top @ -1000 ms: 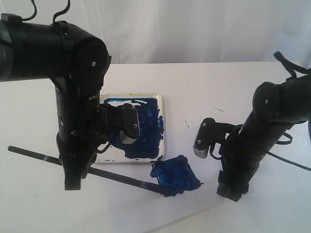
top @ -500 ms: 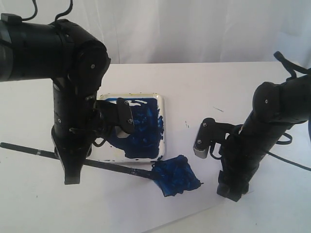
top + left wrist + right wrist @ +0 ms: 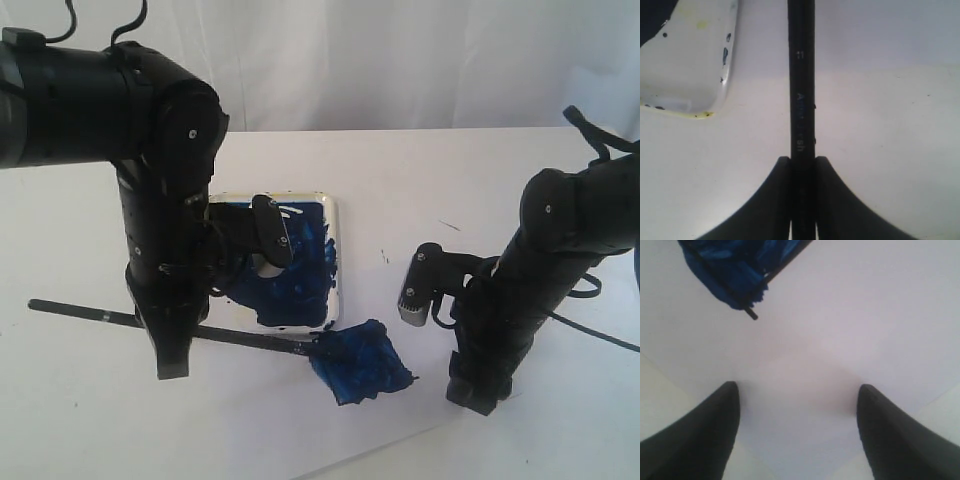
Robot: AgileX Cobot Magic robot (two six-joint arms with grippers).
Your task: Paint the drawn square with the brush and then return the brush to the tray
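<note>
left arm (image 3: 160, 260) blocks the left side of the tray (image 3: 336, 262) and a chunk of the brush (image 3: 75, 311) in the exterior view. bristles get lost in the blue square (image 3: 368, 362). left wrist view only catches one tray corner, and the handle print's too blurry past "11"

We find the left gripper (image 3: 172, 358) shifted sideways toward the tray (image 3: 336, 270). A second ago it hung further out from the tray's near-left corner, half a second ago further still, and now it stands closer to that corner. The brush (image 3: 250, 340) has travelled with it. A second ago its bristle end lay at the edge of the drawn square (image 3: 370, 368) farthest from the tray. It has swept across the blue patch and now rests on the square's corner just beside the tray's near rim. The stick now lies more nearly parallel to that rim.
</note>
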